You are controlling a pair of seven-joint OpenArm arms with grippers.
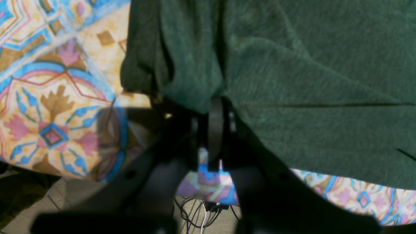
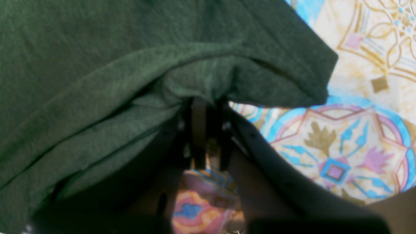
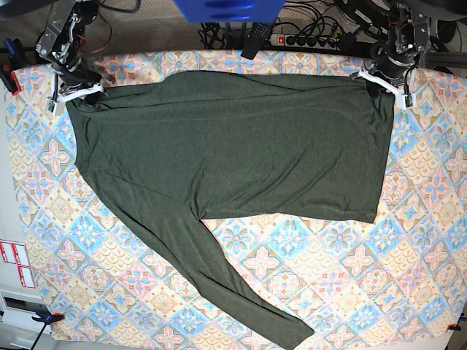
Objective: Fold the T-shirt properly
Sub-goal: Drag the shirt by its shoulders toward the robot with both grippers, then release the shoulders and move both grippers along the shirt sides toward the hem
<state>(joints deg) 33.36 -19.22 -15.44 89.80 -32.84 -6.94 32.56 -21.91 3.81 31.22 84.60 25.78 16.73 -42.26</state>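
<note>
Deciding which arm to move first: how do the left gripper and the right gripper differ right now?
The left gripper pinches the T-shirt at the base view's top-right corner; the right gripper pinches the top-left one. Fabric below the left gripper drops as a straight edge; below the right gripper it slants toward the spread sleeve. Both are clamped on bunched cloth near the patterned table's far edge.
</note>
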